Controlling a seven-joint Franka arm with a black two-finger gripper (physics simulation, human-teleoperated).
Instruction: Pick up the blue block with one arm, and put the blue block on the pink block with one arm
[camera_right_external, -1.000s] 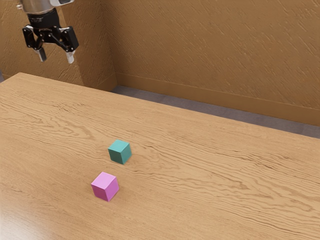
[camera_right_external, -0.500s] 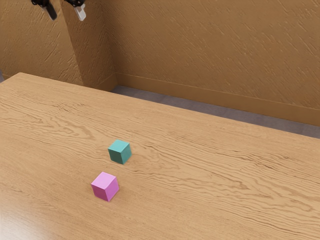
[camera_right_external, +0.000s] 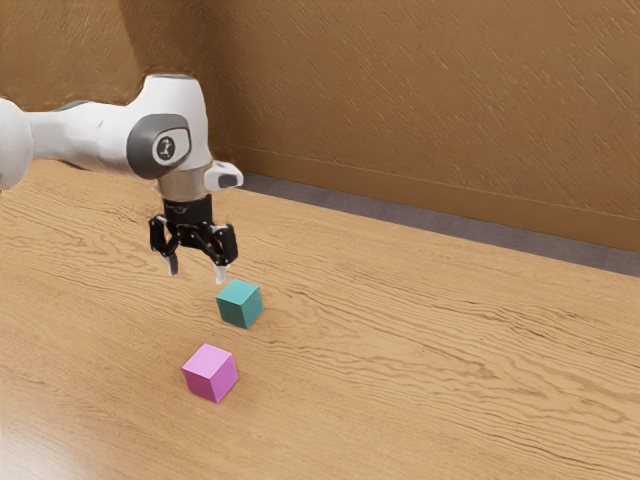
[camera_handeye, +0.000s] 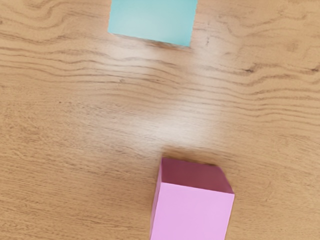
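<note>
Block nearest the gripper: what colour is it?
Teal, more blue-green than blue. The block shows best in the exterior view, near the pink block.

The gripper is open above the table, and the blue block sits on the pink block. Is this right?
No: the exterior view shows the blue block on the table, beside the pink block, not on it. The gripper is open above the table.

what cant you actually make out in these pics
- Blue block: wrist view, cut by the frame edge, so part of it is missing.
- Pink block: wrist view, also cut by the edge.
- Arm: exterior view, its base lies past the view's left edge.
- Gripper: open; its height over the table is unclear.
</note>
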